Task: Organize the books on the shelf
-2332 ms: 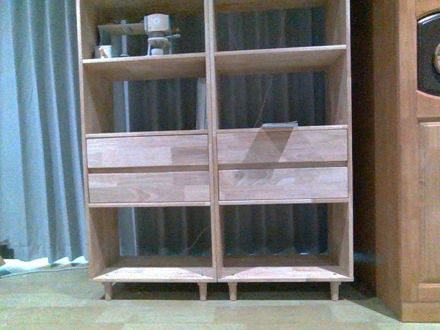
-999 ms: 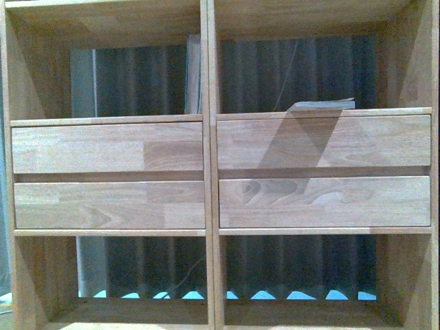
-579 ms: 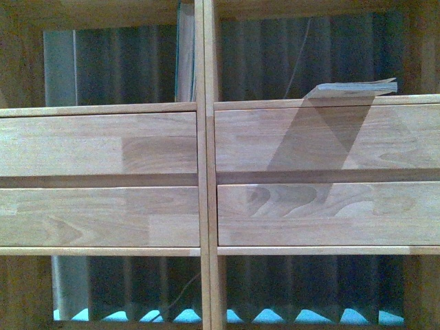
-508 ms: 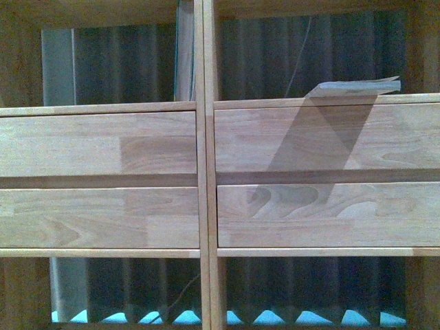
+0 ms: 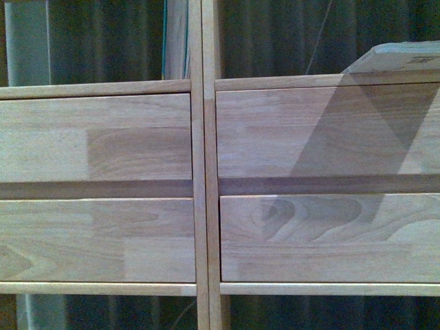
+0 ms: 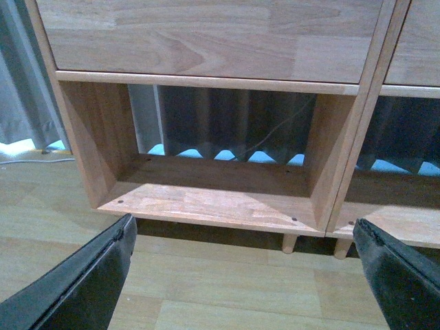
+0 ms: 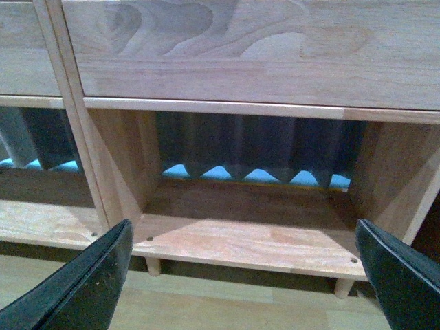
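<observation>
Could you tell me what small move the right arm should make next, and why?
Probably raise the right gripper toward the flat book. The gripper is open and empty, facing the bottom compartment, while that book lies on its side above the drawers in the right column. The other book already stands upright.

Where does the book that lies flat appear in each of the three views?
Front view: flat-lying book at the top right edge, above the upper right drawer.
Left wrist view: not in it.
Right wrist view: not in it.
Shared landmark: the centre divider, in all three views.
</observation>
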You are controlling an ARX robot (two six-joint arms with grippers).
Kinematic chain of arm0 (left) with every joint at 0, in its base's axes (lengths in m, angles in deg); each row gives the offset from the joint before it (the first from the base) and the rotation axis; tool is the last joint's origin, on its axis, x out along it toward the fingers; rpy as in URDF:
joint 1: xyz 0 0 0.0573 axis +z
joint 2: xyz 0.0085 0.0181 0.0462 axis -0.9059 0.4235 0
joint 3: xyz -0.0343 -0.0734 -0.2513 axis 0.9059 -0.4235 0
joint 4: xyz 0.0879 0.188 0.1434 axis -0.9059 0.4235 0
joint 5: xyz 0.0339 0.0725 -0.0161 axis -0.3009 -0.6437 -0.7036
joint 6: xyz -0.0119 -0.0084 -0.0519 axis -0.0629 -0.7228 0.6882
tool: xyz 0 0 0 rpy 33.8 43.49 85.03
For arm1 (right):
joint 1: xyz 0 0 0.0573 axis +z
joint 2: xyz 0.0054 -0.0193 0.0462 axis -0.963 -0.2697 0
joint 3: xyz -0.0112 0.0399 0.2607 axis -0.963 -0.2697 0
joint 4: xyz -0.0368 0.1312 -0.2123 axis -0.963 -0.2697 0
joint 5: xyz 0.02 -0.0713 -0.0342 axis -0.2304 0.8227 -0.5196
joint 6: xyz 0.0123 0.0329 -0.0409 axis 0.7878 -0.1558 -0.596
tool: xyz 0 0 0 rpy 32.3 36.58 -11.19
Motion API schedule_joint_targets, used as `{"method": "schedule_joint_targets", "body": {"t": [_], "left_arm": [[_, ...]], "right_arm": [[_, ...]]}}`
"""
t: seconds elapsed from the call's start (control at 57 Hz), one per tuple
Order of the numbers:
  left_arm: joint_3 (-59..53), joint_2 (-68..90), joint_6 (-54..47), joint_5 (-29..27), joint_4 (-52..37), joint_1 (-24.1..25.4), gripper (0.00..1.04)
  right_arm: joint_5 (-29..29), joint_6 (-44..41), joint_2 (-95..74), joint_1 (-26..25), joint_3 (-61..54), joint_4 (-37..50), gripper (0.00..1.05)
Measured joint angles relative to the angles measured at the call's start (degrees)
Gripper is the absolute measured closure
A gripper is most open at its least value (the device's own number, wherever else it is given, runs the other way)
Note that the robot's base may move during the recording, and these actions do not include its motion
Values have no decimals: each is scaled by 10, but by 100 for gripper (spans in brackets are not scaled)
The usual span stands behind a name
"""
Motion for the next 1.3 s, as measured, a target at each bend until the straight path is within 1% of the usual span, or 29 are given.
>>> {"method": "schedule_joint_targets", "body": {"t": [1.297], "left_arm": [[0, 0, 0, 0, 0, 0, 7]], "right_arm": [[0, 0, 0, 0, 0, 0, 7]]}}
